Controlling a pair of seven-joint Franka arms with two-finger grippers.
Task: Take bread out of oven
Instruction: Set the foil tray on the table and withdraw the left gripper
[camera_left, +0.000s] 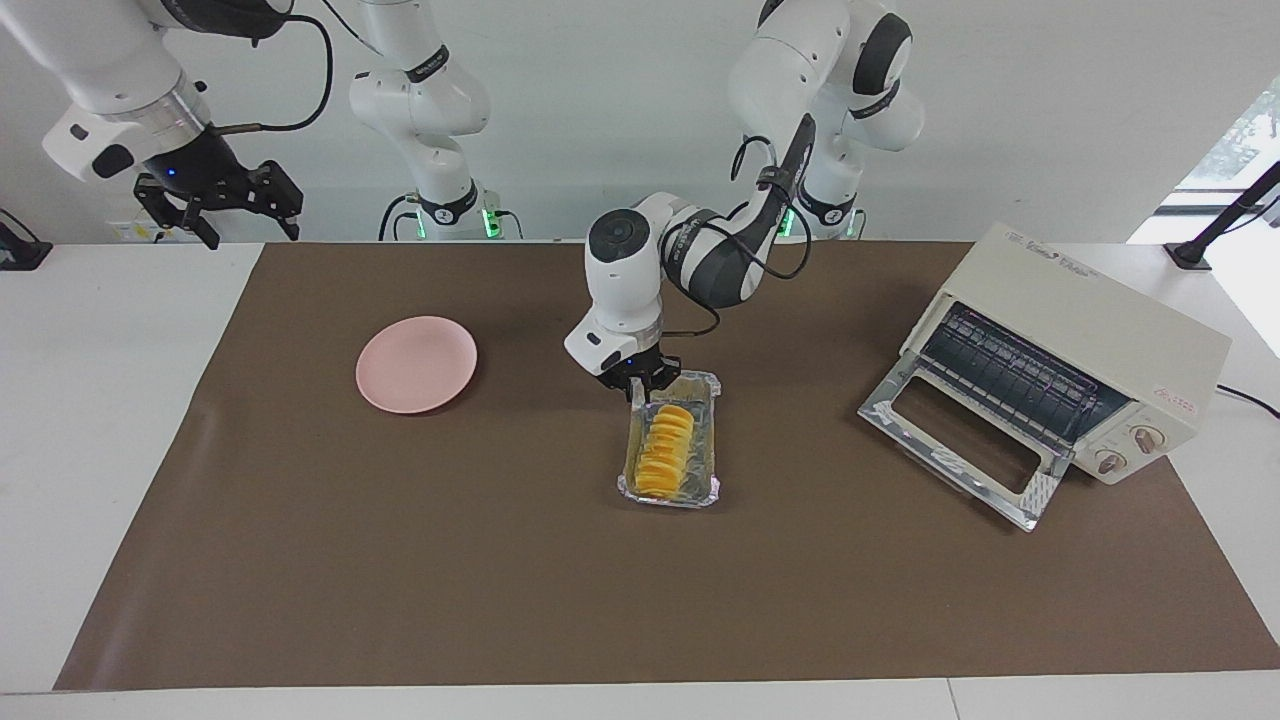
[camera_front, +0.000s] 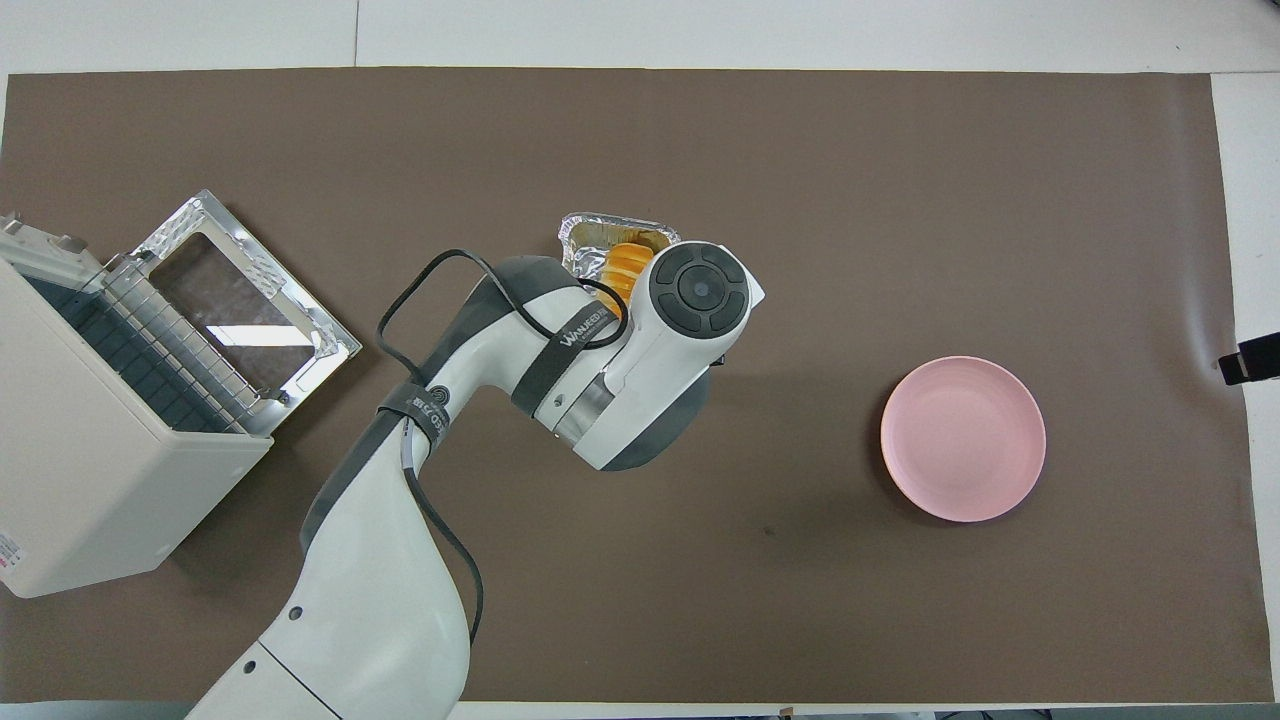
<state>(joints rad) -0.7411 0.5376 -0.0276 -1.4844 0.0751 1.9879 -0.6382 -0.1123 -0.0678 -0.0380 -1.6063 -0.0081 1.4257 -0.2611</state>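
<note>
one bread (camera_left: 664, 448) lies in one foil tray (camera_left: 708, 440) on the mat, directly below the left gripper (camera_left: 641, 385), which sits at the tray's robot-side rim; whether it grips that rim i cannot tell. if a finger snags the foil on lifting, the tray could tip. one oven (camera_left: 1090, 345), one pink plate (camera_left: 416, 364). right gripper (camera_left: 222, 205) waits open.

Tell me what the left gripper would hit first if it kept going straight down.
Most likely the left gripper meets the robot-side rim of the foil tray holding the bread; it is right above it.
</note>
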